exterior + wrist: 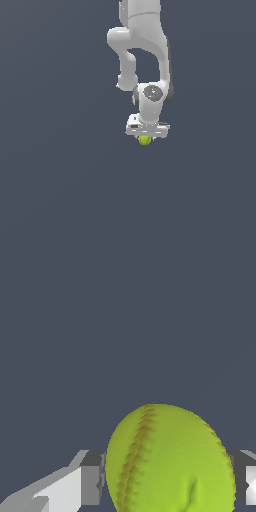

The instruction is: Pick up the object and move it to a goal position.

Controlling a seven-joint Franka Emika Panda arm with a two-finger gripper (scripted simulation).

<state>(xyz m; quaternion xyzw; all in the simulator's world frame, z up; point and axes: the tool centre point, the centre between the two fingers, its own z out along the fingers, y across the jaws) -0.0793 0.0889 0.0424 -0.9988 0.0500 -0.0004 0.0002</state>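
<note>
No brand, label or writing can be made out anywhere. A small yellow-green ball [170, 461] with a reddish-brown stitched seam is held between the two fingers [82, 483] of the white gripper [145, 136], which are closed against its sides. In the wrist view the seam is seen curving along one side of the ball. Being round, the ball has no long axis. In the exterior view it is seen just beneath the gripper, against a plain dark grey-blue surface [60, 190].
</note>
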